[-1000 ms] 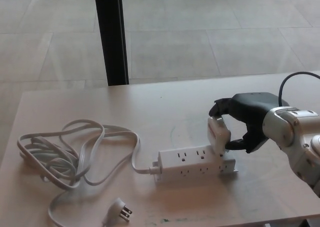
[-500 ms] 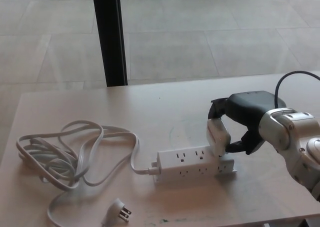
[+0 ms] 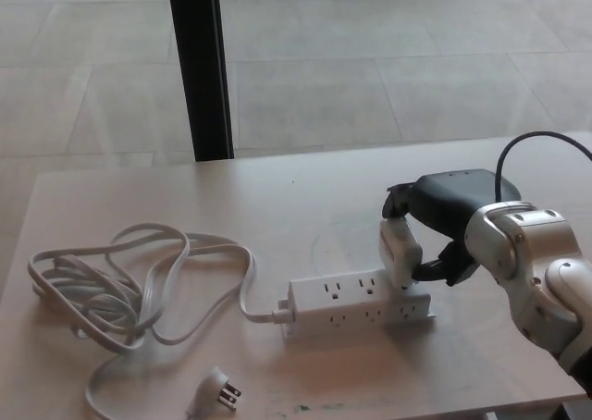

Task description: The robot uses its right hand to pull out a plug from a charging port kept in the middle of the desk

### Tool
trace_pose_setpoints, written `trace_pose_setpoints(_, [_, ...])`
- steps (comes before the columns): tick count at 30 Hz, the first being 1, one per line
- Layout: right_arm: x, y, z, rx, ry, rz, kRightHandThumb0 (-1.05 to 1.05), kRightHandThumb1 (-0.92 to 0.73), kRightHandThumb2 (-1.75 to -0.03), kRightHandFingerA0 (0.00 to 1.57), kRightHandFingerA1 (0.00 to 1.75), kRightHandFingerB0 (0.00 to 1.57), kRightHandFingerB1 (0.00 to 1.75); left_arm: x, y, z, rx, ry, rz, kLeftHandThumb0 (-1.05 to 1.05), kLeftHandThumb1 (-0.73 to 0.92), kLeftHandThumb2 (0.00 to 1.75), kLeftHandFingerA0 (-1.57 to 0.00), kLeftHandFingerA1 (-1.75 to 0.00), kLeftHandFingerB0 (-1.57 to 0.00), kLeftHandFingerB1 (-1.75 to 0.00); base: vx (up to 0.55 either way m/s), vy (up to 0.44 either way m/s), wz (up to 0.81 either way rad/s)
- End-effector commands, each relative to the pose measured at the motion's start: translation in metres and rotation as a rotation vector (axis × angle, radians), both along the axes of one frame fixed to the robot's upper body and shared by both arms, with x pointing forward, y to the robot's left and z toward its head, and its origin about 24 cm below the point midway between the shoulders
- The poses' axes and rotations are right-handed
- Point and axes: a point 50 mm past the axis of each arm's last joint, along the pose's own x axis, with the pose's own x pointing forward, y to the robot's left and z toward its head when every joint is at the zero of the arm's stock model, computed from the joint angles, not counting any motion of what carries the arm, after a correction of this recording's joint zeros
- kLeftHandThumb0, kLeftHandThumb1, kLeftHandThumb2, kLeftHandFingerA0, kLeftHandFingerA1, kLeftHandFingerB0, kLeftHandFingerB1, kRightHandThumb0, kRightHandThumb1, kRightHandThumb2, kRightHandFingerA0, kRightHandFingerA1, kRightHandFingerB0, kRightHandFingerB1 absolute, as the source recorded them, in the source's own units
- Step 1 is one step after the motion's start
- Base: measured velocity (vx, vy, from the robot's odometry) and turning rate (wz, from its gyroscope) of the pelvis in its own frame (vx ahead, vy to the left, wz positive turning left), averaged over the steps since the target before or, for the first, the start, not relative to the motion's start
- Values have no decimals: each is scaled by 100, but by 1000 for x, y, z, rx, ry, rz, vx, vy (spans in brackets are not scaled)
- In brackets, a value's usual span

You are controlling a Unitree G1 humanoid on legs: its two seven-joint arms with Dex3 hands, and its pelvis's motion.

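White and boxy, the plug (image 3: 400, 254) you are after stands at the right end of the power strip (image 3: 359, 302), a smooth rounded block tilted slightly, its lower end meeting the strip's top face; you cannot tell from this view whether its prongs are seated in a socket or already clear. Your right hand (image 3: 435, 226) is closed around it, black fingers (image 3: 400, 201) hooked over the plug's top and far side and the thumb (image 3: 435, 270) pressed against its near right side, so the plug is pinched between them. Behind the hand you see the silver forearm (image 3: 527, 263) coming in from the right edge, with a thin black cable (image 3: 518, 148) arching above it. The power strip is white too, lying flat near the middle of the desk (image 3: 305, 198), its long side running left to right, with several empty sockets showing on its top and front rows. From its left end a white cord (image 3: 139, 290) runs out and piles into loose loops on the left part of the desk, ending in a pronged plug end (image 3: 220, 393) lying near the front edge. Your left hand does not show. Beyond the pale desk you see a tiled floor (image 3: 388, 68) and a black upright post (image 3: 199, 68).
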Motion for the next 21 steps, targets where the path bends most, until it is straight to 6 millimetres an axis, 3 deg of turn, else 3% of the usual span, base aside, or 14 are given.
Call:
trace_pose_setpoints(1, [-2, 6, -10, -24, 120, -26, -38, -76, -73, 75, 153, 66, 62, 1, 4, 4, 7, -34, 23, -81, 92, 76, -80, -56, -53, -43, 0, 0, 0])
trace_pose_setpoints(2, [-1, 7, -7, -9, 118, -36, -39, -77, -72, 76, 157, 67, 64, 1, 4, 4, 7, -36, 22, -81, 92, 76, -80, -56, -53, -42, 0, 0, 0])
trace_pose_setpoints(3, [-1, 8, -5, 7, 112, -44, -40, -77, -73, 80, 163, 68, 69, 1, 4, 4, 8, -39, 21, -75, 78, 116, -75, -65, -45, -55, 0, 0, 0])
trace_pose_setpoints(4, [-1, 10, -1, 27, 105, -53, -41, -79, -70, 82, 171, 69, 77, -1, 5, 5, 13, -39, 25, -82, 92, 79, -80, -56, -50, -42, 0, 0, 0])
trace_pose_setpoints(5, [0, 11, 1, 28, 107, -56, -39, -80, -69, 82, 174, 70, 89, -1, 5, 5, 13, -40, 32, -81, 92, 75, -82, -56, -55, -43, 0, 0, 0])
trace_pose_setpoints(6, [1, 12, 5, 25, 105, -54, -39, -78, -70, 88, 175, 72, 108, -1, 5, 4, 9, -44, 38, -81, 92, 75, -80, -55, -52, -42, 0, 0, 0])
trace_pose_setpoints(8, [3, 15, 13, 10, 95, -43, -40, -78, -70, 86, 175, 72, 118, -1, 5, 4, 7, -46, 41, -81, 92, 76, -83, -58, -53, -43, 0, 0, 0])
trace_pose_setpoints(9, [4, 14, 18, 24, 78, -31, -37, -76, -69, 85, 175, 64, 116, -1, 5, 5, 11, -45, 31, -81, 92, 77, -80, -55, -51, -42, 0, 0, 0])
trace_pose_setpoints(11, [5, 12, 25, 46, 53, -17, -37, -71, -71, 85, 175, 73, 119, 0, 5, 5, 14, -42, 28, -84, 92, 80, -79, -55, -49, -41, 0, 0, 0])
trace_pose_setpoints(14, [3, 9, 30, 48, 33, 5, -39, -70, -69, 87, 175, 70, 133, -1, 6, 6, 20, -45, 26, -82, 92, 79, -80, -55, -50, -42, 0, 0, 0])
trace_pose_setpoints(15, [3, 8, 31, 56, 35, -1, -39, -70, -69, 87, 175, 70, 133, -1, 6, 6, 24, -44, 21, -82, 92, 79, -80, -55, -50, -42, 0, 0, 0])
trace_pose_setpoints(16, [3, 7, 33, 56, 53, -22, -40, -72, -67, 83, 175, 72, 117, -2, 5, 6, 20, -46, 24, -82, 92, 77, -81, -56, -53, -43, 0, 0, 0])
trace_pose_setpoints(20, [3, 5, 41, 70, 38, -47, -38, -74, -69, 87, 175, 69, 132, -2, 6, 6, 21, -52, 36, -82, 92, 79, -82, -58, -50, -42, 0, 0, 0])
trace_pose_setpoints(21, [4, 3, 44, 97, 37, -72, -37, -74, -72, 83, 175, 64, 114, -2, 5, 6, 29, -50, 29, -85, 92, 82, -81, -57, -48, -42, 0, 0, 0])
